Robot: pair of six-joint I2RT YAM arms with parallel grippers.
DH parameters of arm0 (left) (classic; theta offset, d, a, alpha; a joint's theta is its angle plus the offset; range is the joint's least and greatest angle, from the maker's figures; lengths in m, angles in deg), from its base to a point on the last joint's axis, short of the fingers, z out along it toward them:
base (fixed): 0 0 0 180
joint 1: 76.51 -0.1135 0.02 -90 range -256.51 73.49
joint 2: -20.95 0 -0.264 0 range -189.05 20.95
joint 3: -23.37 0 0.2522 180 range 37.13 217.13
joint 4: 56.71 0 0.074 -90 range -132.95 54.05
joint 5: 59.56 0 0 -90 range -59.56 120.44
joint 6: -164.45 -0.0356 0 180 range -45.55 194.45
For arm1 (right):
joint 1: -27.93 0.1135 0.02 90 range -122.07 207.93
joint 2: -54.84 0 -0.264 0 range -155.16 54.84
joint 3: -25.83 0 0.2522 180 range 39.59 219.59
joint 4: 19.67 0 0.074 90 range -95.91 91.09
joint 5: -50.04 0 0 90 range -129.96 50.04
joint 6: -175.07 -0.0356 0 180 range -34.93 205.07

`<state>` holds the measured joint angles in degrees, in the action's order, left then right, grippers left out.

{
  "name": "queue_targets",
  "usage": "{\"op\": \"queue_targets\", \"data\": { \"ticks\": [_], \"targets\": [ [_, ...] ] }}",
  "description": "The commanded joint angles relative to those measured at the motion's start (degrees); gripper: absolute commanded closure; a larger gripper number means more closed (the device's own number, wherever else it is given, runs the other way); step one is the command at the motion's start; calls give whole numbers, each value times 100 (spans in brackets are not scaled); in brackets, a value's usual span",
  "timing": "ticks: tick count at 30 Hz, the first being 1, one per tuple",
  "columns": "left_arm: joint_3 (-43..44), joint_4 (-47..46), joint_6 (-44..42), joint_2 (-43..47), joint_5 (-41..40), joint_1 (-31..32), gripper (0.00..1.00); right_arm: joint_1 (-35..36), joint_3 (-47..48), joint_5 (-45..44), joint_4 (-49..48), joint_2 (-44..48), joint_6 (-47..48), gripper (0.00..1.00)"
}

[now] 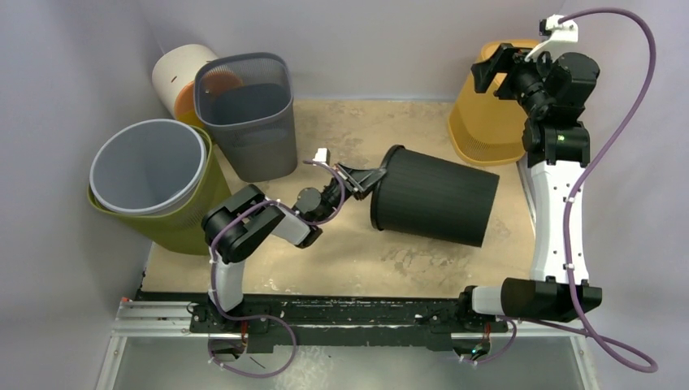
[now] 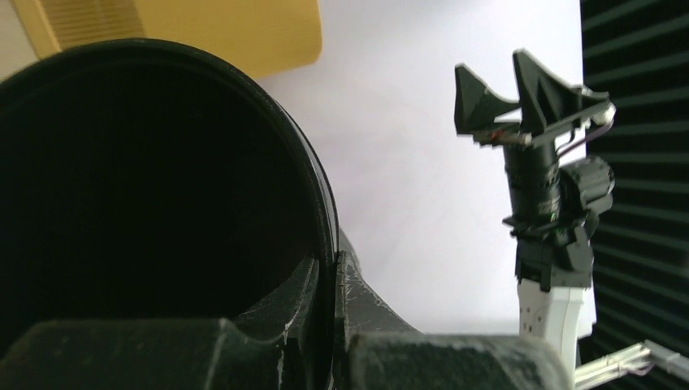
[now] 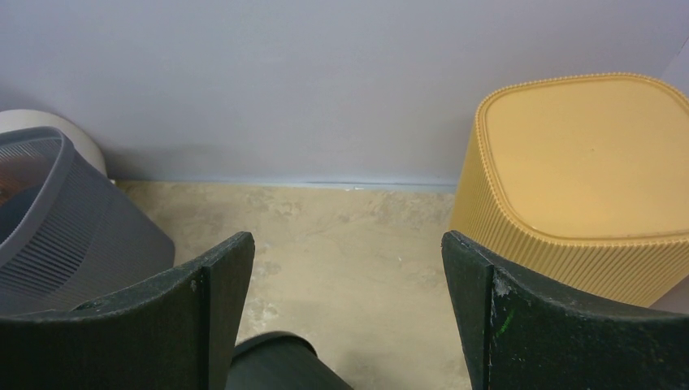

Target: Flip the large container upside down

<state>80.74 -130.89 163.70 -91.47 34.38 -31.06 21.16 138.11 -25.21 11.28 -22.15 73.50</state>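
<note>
Closest to the left wrist camera, the left gripper pinches the rim of the black container, one finger inside the dark mouth and the other against the outer wall. From above, that container lies on its side in the middle of the table, its open mouth facing left towards the left gripper and its closed base pointing right. The right gripper is raised at the far right, well apart from the container, with its fingers spread wide and nothing between them; its own camera shows the same gap. Just below it stands a yellow ribbed bin, turned bottom up near the far right corner. At the far left stands a grey mesh bin, with a white bin just behind it. Nearer on the left, a grey bin sits nested inside an olive bin.
</note>
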Motion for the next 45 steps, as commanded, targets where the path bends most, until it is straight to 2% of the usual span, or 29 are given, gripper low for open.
{"op": "queue_targets", "data": {
  "ticks": [1, 20, 30, 45],
  "targets": [
    [-486, -1077, 69, -78, 192, -306, 100, 0, -140, 95, -265, 44, 10, 13],
    [-876, -762, -473, -405, 547, -728, 100, 8, -342, 212, -320, 94, 0, 12],
    [-825, -346, -778, -373, 660, -772, 100, 1, -445, 213, -352, 140, -12, 12],
    [-718, -36, -1072, -839, 756, -914, 100, 7, -478, 276, -392, 160, -64, 12]
  ]
}}
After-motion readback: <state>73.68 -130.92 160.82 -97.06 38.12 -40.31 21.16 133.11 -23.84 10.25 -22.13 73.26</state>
